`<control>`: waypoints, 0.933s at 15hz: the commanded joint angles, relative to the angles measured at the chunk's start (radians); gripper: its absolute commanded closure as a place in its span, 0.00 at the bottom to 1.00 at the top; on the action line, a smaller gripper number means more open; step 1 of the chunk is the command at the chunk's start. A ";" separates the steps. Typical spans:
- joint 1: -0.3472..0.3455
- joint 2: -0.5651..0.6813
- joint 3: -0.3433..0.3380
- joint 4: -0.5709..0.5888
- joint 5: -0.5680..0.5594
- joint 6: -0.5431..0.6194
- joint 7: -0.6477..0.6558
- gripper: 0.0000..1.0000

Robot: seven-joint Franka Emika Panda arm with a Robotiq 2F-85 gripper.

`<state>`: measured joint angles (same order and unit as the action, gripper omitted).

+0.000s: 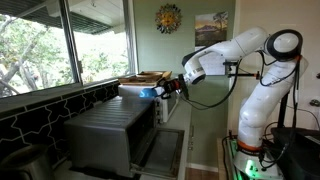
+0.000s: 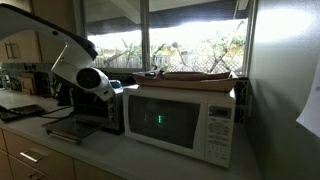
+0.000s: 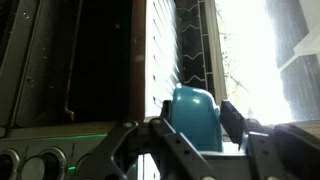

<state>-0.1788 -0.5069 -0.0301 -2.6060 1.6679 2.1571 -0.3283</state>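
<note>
The hand [image 1: 163,88] is clamped on a small blue rounded plastic object [image 3: 192,112]. It holds the object in the air over the table [image 2: 100,152], toward the window-side edge. There it hangs above the silver metal toaster oven [image 1: 110,128] and just beside the white microwave oven [image 2: 180,122]. Pinched by its sides, the object lies level. What it is I cannot tell. Window glare washes out only the right side of the wrist view. In an exterior view the white robot arm [image 2: 75,62] leaves the hand only a dark shape.
</note>
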 commanded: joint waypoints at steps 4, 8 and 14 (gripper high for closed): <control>-0.004 -0.075 -0.077 -0.062 -0.064 -0.243 0.031 0.73; -0.023 -0.081 -0.099 -0.088 -0.229 -0.439 0.074 0.73; -0.030 -0.050 -0.093 -0.076 -0.454 -0.665 0.104 0.73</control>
<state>-0.2030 -0.5592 -0.1203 -2.6823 1.3095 1.5781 -0.2513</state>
